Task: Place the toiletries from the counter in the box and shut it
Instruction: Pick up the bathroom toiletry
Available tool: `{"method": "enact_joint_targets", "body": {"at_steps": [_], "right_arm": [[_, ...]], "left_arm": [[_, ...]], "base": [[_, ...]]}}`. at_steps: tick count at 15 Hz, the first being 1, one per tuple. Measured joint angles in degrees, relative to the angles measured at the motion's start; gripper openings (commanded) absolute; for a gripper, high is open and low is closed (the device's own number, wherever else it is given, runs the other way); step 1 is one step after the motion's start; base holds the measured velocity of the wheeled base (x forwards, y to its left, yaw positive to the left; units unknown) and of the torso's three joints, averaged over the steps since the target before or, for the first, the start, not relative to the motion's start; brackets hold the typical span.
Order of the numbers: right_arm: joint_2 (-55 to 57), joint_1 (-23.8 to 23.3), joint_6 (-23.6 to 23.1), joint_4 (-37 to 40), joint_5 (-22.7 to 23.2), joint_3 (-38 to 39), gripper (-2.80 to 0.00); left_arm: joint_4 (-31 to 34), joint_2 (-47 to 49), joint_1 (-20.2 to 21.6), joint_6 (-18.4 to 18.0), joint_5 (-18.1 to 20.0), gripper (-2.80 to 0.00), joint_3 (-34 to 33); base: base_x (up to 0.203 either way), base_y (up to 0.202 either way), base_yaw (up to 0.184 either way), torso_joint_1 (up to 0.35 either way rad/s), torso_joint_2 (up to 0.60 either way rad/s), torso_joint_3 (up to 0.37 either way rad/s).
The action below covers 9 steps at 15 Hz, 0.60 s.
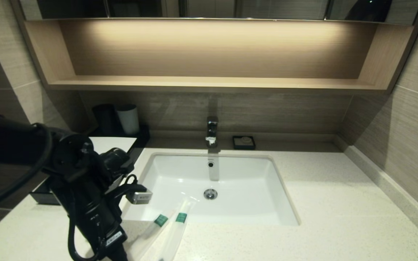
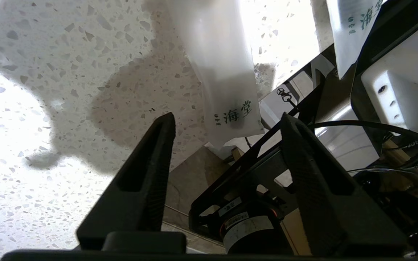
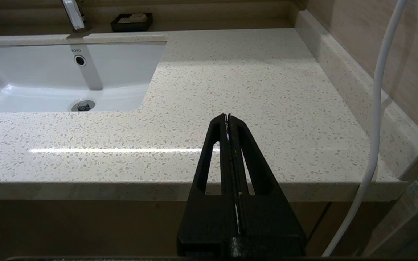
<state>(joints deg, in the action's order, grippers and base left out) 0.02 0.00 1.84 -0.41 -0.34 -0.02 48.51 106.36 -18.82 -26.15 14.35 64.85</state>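
Left gripper [image 2: 227, 121] spread wide, holding nothing, above slim translucent white plastic sachets [image 2: 223, 69] lying at the front edge of the cream speckled stone counter [image 1: 339, 217]. Right gripper [image 3: 228, 117] clenched empty, off the counter's front.

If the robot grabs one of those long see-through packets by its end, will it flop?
Probably. The sachet looks like thin, flat, translucent film, so it likely droops when lifted by one end. It seems light, and its smooth plastic may slide between the open left gripper fingers. Flat, so it shouldn't roll on the counter.
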Motion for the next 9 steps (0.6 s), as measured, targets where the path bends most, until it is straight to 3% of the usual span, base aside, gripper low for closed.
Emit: {"method": "enact_joint_targets", "body": {"at_steps": [6, 9], "right_arm": [[0.0, 0.0, 0.0, 0.0, 0.0, 0.0, -2.80], [0.0, 0.0, 0.0, 0.0, 0.0, 0.0, -2.80]], "left_arm": [[0.0, 1.0, 0.0, -0.4, -0.5, 0.00, 0.2], [-0.4, 1.4, -0.1, -0.4, -3.3, 0.00, 0.4]], "base": [[0.000, 0.000, 0.000, 0.000, 0.00, 0.000], [0.000, 0.000, 0.000, 0.000, 0.00, 0.000]]}}
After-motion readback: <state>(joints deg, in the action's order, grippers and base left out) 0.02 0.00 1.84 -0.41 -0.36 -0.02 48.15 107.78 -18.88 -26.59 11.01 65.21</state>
